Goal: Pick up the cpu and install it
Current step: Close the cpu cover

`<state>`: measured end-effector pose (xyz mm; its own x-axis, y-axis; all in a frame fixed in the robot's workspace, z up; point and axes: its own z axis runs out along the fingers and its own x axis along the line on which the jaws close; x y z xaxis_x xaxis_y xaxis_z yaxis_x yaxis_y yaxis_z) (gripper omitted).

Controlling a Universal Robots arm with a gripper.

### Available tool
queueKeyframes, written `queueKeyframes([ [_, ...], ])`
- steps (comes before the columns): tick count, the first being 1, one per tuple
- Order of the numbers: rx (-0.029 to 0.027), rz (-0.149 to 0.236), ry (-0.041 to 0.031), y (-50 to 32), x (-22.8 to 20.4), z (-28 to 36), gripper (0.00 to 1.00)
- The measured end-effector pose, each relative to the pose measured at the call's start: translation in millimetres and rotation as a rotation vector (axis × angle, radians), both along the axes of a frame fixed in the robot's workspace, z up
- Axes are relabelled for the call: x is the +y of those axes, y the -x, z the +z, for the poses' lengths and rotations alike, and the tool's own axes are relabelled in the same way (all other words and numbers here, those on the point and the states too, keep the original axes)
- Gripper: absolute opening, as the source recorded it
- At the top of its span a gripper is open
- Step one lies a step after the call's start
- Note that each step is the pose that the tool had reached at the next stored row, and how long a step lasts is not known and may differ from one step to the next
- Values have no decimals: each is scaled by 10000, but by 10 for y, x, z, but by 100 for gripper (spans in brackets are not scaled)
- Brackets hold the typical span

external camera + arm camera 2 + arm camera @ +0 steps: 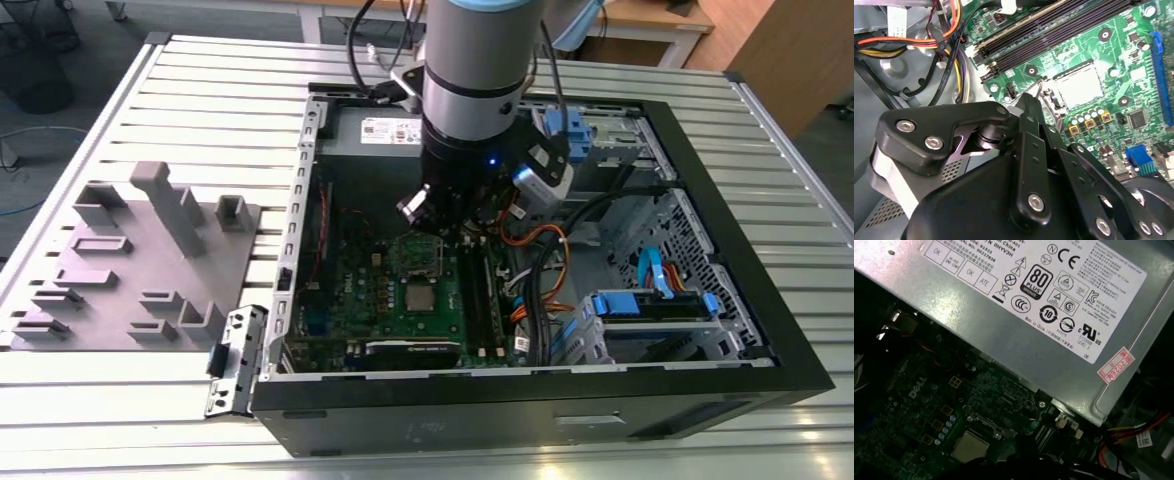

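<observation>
1. Second wrist view: the gripper (1026, 100) is recorded low over the green circuit board (1114, 40), its black linkage arms in the foreground. The jaws are together, and nothing can be seen held in them.
2. The cpu (1080, 84), a pale silvery square, is noted lying flat on the board inside a dark socket rim (1074, 65), near the gripper tip but apart from it. In the exterior view the cpu (418, 297) is seen just beyond the gripper (434, 228), towards the case's near wall. In the first wrist view the cpu (970, 446) appears as a dull square on the board.
3. Long black memory slots (1054, 30) are listed beside the socket.
4. Red, orange and yellow cables (929, 40) are logged past the board's edge.
5. A grey power supply (1019, 300) with a printed label is mounted next to the board.
6. All of the above is housed in an open black computer case (534, 400).
7. The case is laid on a slatted metal worktop (200, 90). A grey moulded fixture (134, 250) is placed on the exterior view's left, well apart from the gripper.
</observation>
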<state>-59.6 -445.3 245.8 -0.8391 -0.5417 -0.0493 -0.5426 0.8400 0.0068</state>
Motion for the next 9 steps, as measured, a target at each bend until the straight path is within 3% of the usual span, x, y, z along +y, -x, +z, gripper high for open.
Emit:
queueKeyframes([
  [9,0,21,12,0,-127,12,11],
])
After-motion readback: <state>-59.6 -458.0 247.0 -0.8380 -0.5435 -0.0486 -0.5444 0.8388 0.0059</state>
